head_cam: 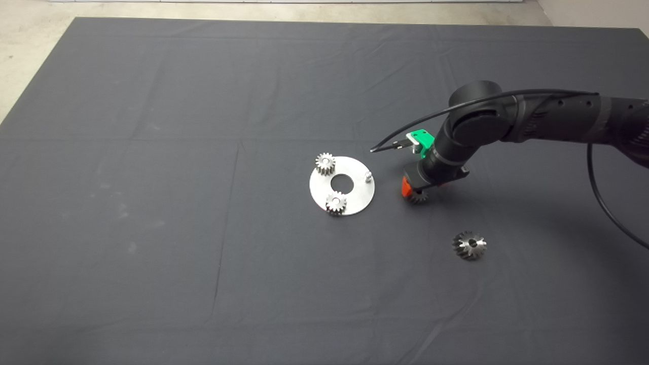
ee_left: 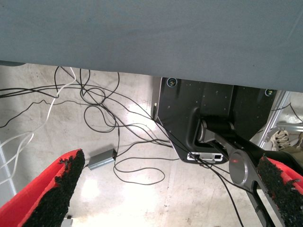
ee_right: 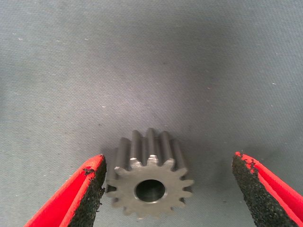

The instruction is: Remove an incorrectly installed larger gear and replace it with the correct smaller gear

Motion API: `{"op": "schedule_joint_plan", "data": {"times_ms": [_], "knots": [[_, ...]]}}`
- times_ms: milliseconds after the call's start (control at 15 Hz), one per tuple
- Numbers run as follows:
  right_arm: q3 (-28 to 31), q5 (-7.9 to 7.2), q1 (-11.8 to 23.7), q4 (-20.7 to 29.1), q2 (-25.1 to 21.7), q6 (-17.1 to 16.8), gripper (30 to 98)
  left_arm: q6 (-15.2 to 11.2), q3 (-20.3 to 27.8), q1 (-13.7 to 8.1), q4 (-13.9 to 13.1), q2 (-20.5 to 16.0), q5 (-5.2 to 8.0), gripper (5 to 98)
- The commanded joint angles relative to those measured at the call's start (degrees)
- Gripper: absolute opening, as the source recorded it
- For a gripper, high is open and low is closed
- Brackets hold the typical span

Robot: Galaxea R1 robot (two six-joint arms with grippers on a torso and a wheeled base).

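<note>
The larger gear (head_cam: 469,245) is lying loose on the mat (head_cam: 152,203), off the round plate (head_cam: 355,200) and toward the right edge and the near side, so the removal part of the job looks done. The plate is sitting near the middle of the table with two bright gears (head_cam: 325,163) on it and one bare peg (head_cam: 368,176) standing empty on its right side; that peg is probably where the replacement belongs.

The right gripper (ee_right: 166,191) is hanging low over the mat just right of the plate, its fingers spread wide on either side of the smaller gear (ee_right: 149,182), which is lying flat with its hole facing up. One pad (ee_right: 92,189) is sitting right against the teeth while the other is well clear, so nothing is gripped yet.

What is left, by my reading: closing on the smaller gear, lifting it, carrying it to the empty peg and seating it.

The left gripper (ee_left: 165,189) is waiting off the table with its fingers apart, holding nothing and looking at the floor and cables.
</note>
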Motion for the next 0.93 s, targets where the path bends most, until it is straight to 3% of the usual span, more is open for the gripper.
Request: {"op": "schedule_joint_plan", "data": {"times_ms": [0,867], "knots": [[-0.1,-6.33,0.9,-1.9,0.1,-0.2,70.5,0.3,0.4,-0.1,-0.7,0.0,1.47,94.4],[-0.2,-6.33,1.0,-1.9,-0.2,-0.2,55.3,0.4,0.3,-0.1,-0.7,-0.1,1.54,94.4]]}}
